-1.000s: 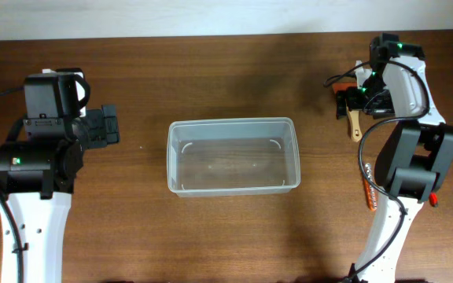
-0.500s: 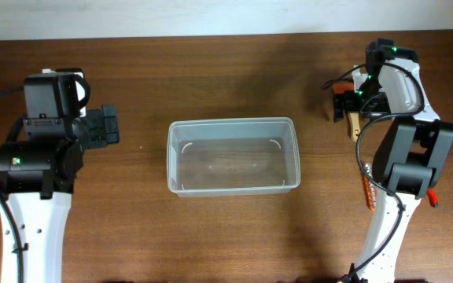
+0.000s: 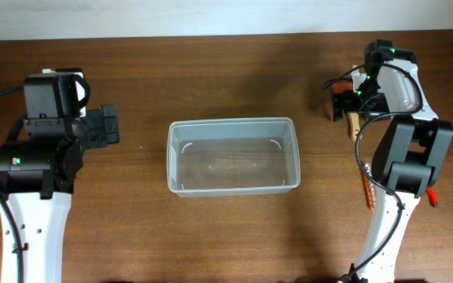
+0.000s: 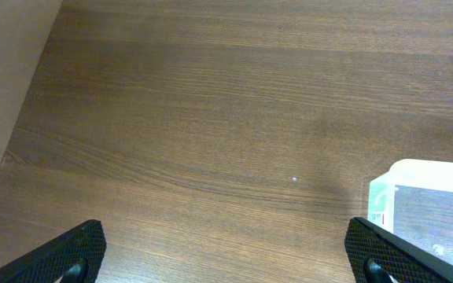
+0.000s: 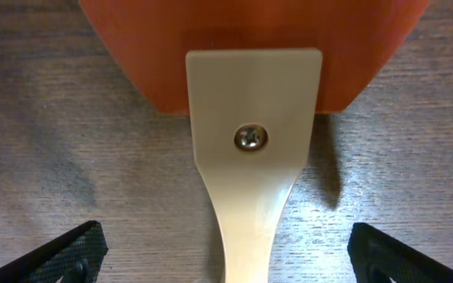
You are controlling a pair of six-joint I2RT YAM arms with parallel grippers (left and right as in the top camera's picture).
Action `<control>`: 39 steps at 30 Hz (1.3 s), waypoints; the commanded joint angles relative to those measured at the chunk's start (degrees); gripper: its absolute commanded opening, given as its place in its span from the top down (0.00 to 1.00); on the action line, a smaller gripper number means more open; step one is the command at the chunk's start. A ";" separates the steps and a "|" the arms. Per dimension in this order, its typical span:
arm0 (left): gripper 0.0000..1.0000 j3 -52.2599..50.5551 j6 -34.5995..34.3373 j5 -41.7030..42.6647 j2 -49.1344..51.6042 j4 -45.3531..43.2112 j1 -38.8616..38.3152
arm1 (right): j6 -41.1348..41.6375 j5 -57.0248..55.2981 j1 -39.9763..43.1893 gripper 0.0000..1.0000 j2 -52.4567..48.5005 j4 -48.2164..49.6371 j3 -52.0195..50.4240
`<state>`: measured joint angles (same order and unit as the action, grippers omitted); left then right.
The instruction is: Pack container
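The clear plastic container (image 3: pixel 233 156) sits in the middle of the table, and nothing is seen inside it. Its corner shows at the right edge of the left wrist view (image 4: pixel 427 200). A spatula with an orange head (image 5: pixel 246 47) and a cream handle (image 5: pixel 250 196) lies flat on the table at the far right (image 3: pixel 353 122). My right gripper (image 5: pixel 226 255) is open, low over the spatula, with the handle between its fingers and untouched. In the overhead view it is at the far right (image 3: pixel 344 104). My left gripper (image 4: pixel 226 255) is open and empty, left of the container (image 3: pixel 104 126).
An orange-handled tool (image 3: pixel 368 192) lies partly hidden beside the right arm's base. The table's back edge meets a pale wall (image 3: pixel 211 16).
My right gripper has lowered slightly, settling over the spatula. The left arm and the container have not moved.
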<state>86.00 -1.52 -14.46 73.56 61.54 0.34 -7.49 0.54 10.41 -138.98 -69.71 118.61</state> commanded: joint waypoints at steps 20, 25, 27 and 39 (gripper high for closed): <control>0.01 1.27 -0.59 -0.83 -0.15 0.07 -0.02 | -2.73 0.76 0.22 0.01 -1.01 0.13 0.92; 0.01 1.27 -0.59 -0.83 -0.17 0.07 -0.02 | -2.71 0.79 0.22 0.01 -1.01 0.15 0.87; 0.01 1.27 -0.59 -0.83 -0.15 0.07 -0.02 | -2.73 0.79 0.22 0.01 -1.03 0.22 0.85; 0.01 1.27 -0.59 -0.83 -0.15 0.07 -0.02 | -4.90 0.96 0.22 0.01 -1.03 0.52 0.81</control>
<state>86.00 -1.54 -14.46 73.56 61.52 0.34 -10.17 0.58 10.41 -139.00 -69.12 118.61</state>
